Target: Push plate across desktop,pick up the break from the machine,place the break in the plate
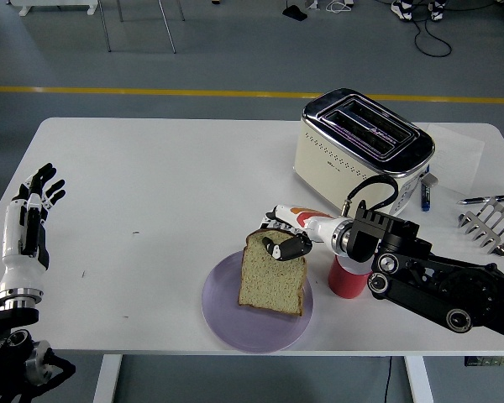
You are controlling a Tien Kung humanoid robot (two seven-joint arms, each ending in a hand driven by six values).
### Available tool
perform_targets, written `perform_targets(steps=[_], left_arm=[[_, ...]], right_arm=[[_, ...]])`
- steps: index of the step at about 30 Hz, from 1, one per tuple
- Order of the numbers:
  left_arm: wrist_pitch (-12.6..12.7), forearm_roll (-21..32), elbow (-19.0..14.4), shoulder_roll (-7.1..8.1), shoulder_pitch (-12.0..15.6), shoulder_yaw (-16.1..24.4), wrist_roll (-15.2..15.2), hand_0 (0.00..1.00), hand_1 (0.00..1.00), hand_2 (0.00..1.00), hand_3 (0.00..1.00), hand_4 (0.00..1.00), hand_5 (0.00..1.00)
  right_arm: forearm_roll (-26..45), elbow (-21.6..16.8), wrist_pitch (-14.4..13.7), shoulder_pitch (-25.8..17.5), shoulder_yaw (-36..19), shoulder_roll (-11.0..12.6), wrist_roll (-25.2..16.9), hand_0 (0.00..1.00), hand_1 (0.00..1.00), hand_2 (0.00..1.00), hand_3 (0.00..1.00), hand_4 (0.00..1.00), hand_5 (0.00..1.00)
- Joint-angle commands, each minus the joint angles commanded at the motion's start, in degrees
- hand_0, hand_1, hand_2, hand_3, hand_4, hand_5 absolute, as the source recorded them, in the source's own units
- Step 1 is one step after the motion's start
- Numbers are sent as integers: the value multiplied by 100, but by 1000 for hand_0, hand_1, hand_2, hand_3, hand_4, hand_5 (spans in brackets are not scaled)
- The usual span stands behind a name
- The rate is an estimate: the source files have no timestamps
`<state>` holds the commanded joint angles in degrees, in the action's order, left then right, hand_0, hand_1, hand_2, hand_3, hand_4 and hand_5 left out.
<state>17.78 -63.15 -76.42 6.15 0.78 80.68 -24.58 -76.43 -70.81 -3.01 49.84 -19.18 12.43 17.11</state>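
A slice of brown bread [271, 277] leans on the purple plate [223, 315] near the table's front edge, its lower edge resting on the plate. My right hand [284, 242] grips the slice's top edge, fingers curled over it. The cream and chrome toaster [361, 147] stands at the back right with empty slots. My left hand [29, 214] is raised at the far left, fingers spread, holding nothing.
A red cup [346, 277] stands right of the plate, partly hidden by my right forearm. A blue pen [426, 195], a dark pen [487, 199] and a metal rack [487, 225] lie at the right edge.
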Motion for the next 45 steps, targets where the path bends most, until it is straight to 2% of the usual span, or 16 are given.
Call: perform_targets(steps=[10,13,18,21,22,24,27,28,30,33,34,36,41,43,45], left_arm=[[13,15,10,1,14,-40,-16,787,815,885,839,515,952],[12,17,15,1,32,-51,-11,787,815,885,839,515,952],[17,25,21,-9,49,-71,-19,785,815,886,839,513,950],[15,27,20,-4,53,-88,-19,785,815,886,839,513,950],[17,30,21,-6,57,-90,-21,786,815,886,839,513,951],[22,36,23,-11,65,-94,-23,786,815,886,839,513,951],[20,43,27,-15,77,-136,-23,786,815,886,839,513,951],[20,46,28,-18,78,-146,-24,785,815,887,838,512,951],[20,48,30,-21,76,-167,-29,785,815,887,838,512,951],[23,51,32,-23,73,-185,-29,785,815,887,838,512,951],[24,54,33,-22,77,-191,-30,785,815,887,838,511,949],[27,58,35,-19,85,-199,-32,785,815,887,838,511,949],[35,63,39,-18,106,-225,-41,782,814,887,838,511,949],[30,62,38,-19,100,-243,-42,782,814,887,838,511,949],[29,59,36,-19,95,-253,-44,782,814,887,838,511,949]], right_arm=[[654,59,300,-36,51,-220,199,227,321,395,462,301,108],[748,196,295,-61,157,-263,129,227,321,395,462,301,108],[974,810,417,-127,380,-377,-346,277,346,416,475,274,139],[871,1147,309,-149,440,-457,-683,277,346,416,475,274,139],[813,1244,254,-146,463,-485,-798,351,425,465,508,263,194],[788,1384,158,-138,495,-527,-985,351,425,465,508,263,194],[744,1616,-122,-134,524,-629,-1250,351,425,465,508,263,194],[712,1679,-219,-132,541,-656,-1316,411,483,504,535,266,209],[741,1841,-401,-135,578,-723,-1449,411,483,504,535,266,209],[706,2008,-573,-147,603,-775,-1542,411,483,504,535,266,209],[701,2081,-657,-153,620,-790,-1581,452,512,523,557,280,197],[677,2153,-746,-154,626,-802,-1626,452,512,523,557,280,197],[682,2342,-1273,-117,586,-833,-1746,472,531,531,556,269,206],[668,2359,-1394,-100,530,-823,-1788,472,531,531,556,269,206],[603,2310,-1248,-98,460,-778,-1751,472,531,531,556,269,206]])
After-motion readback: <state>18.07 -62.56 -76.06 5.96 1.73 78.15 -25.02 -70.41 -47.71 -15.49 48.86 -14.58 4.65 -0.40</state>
